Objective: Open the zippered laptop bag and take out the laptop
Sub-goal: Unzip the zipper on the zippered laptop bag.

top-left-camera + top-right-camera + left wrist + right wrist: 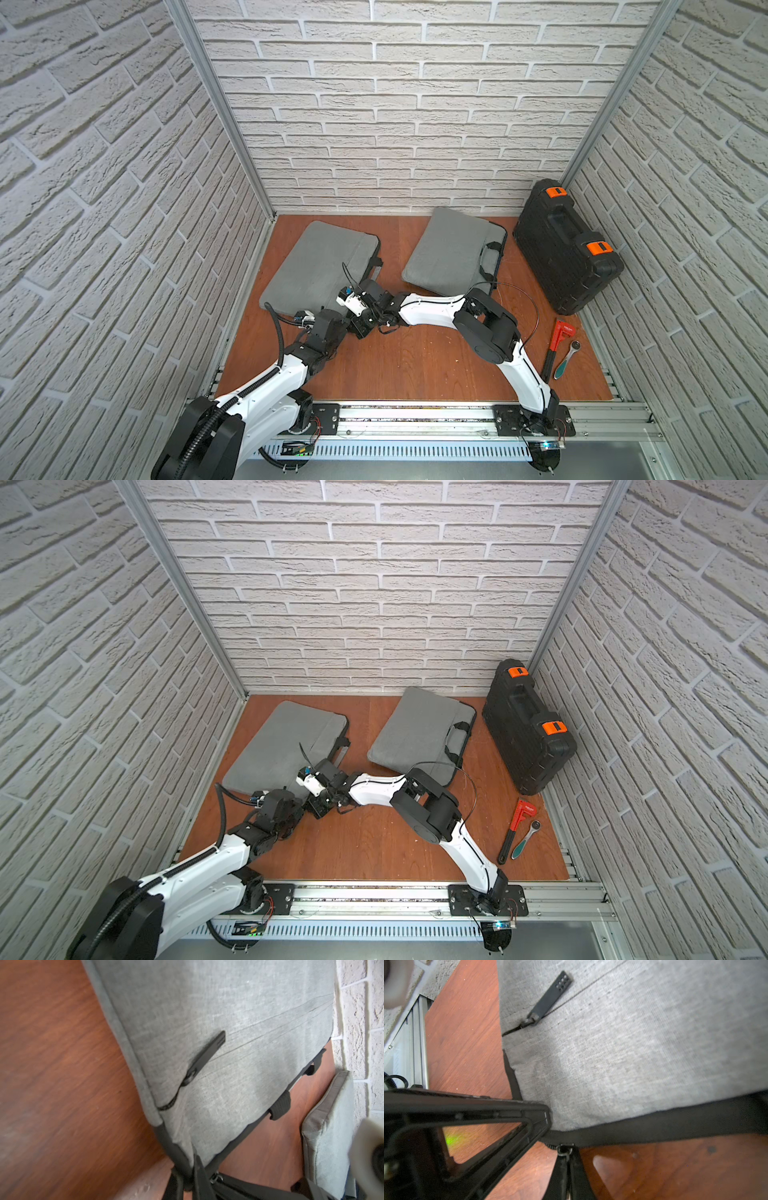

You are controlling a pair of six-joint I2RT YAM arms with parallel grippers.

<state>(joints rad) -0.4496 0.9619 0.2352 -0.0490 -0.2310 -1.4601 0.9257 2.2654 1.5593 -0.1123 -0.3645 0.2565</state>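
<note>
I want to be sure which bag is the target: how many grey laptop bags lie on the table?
2. The left grey bag lies at the back left; the right grey bag lies at the back middle, beside the black tool case. No other seems hidden.

Wooden board (415, 365): laptop bags (316, 262), case (561, 249), wrenches (559, 340)

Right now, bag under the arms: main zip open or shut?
Looks shut: slider at the bag corner; zip band shows no gap.

Grey, black and orange over red-brown wood.
Heathered grey woven-fabric laptop bag (316, 266), black-edged; second grey fabric bag (449, 249) the same; grained reddish-brown wooden tabletop (415, 365); black plastic tool case (557, 266) with orange latches (556, 192) (white brick-pattern walls (395, 104) all round).
</note>
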